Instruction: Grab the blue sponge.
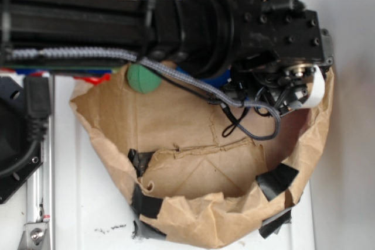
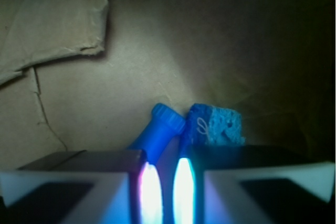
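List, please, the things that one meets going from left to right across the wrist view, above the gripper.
Torn paper flap → blue bottle → blue sponge; bottle and sponge sit side by side, close together.

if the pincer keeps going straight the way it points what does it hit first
Probably the bottle and the sponge, which sit side by side just ahead of the pincer. The gap lines up between them; depth is unclear.

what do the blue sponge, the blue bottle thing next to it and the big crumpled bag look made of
The blue sponge: porous foam, judging by its rough, pitted matte face. The blue bottle: probably hard plastic, smooth with a ribbed cap. The bag: brown kraft paper, creased and torn, patched with what looks like black tape.
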`<state>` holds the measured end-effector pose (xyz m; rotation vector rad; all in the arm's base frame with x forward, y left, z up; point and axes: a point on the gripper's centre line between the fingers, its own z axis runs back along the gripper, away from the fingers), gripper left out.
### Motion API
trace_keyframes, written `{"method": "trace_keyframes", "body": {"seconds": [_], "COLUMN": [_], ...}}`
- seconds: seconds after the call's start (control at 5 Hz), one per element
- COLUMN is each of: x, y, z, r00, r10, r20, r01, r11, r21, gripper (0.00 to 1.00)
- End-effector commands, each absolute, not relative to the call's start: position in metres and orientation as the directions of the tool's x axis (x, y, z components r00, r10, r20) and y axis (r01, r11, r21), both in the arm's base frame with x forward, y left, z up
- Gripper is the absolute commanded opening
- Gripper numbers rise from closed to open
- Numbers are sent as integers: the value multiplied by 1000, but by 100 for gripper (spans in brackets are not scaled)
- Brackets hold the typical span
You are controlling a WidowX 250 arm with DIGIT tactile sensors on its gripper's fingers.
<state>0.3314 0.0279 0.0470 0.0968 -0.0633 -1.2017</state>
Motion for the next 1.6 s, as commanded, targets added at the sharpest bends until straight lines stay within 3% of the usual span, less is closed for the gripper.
{"method": "trace_keyframes", "body": {"seconds": [0.0,0.2,0.4,0.6,1.0,1.4], "x": [327,325,325,336,351,358], "y": [25,25,28,44,57,53], "z": [59,60,70,85,88,78], "r00": [338,333,366,426,485,523], "r10": [-941,-943,-930,-901,-869,-845], "r20": [5,7,22,82,101,108], "r01": [931,935,916,883,847,821], "r11": [336,331,364,434,495,534], "r21": [141,130,169,181,193,201], "gripper": [0,0,77,100,100,100]}}
